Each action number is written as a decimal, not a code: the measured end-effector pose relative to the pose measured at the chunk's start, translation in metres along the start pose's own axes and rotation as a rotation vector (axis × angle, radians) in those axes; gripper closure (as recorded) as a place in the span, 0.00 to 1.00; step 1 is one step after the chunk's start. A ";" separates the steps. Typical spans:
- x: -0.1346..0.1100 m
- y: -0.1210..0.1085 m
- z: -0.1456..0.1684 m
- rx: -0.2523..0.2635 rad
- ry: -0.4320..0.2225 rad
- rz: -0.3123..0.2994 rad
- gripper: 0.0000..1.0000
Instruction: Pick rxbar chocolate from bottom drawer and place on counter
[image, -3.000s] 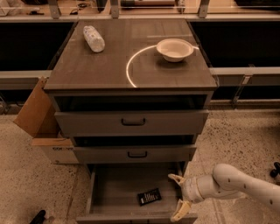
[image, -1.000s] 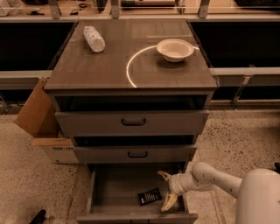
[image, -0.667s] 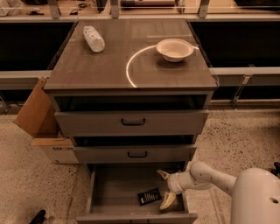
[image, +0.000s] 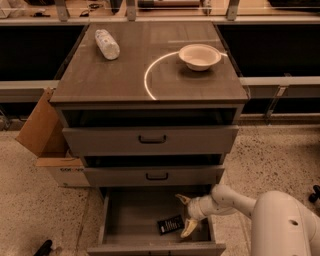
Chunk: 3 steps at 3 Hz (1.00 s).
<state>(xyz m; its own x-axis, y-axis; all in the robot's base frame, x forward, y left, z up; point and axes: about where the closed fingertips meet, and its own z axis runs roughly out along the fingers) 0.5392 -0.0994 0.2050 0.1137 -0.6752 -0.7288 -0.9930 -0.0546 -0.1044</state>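
Observation:
The bottom drawer (image: 131, 218) is pulled out below the two upper drawers. A small black rxbar chocolate (image: 170, 224) with pale lettering lies flat on its grey floor, right of centre. My gripper (image: 184, 214) reaches in from the right, open, with one yellowish finger (image: 189, 227) just right of the bar and the other (image: 181, 198) behind it. The bar lies between and slightly left of the fingertips, not gripped. The counter (image: 120, 75), wood-grain with a white arc, is the cabinet top.
On the counter stand a white bowl (image: 199, 56) at the back right and a white wrapped roll (image: 107, 43) at the back left. A cardboard box (image: 47, 140) sits on the floor left of the cabinet. My white arm (image: 280, 220) fills the lower right.
The gripper has moved left and slightly deeper into the bottom drawer, closing in on the bar. The bar has not moved.

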 end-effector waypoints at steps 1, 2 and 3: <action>0.006 -0.004 0.013 0.001 0.026 -0.023 0.00; 0.009 -0.004 0.024 0.018 0.056 -0.030 0.00; 0.011 -0.004 0.036 0.019 0.093 -0.040 0.00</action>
<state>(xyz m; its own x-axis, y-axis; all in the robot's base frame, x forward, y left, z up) 0.5459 -0.0805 0.1731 0.1491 -0.7383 -0.6578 -0.9869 -0.0697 -0.1454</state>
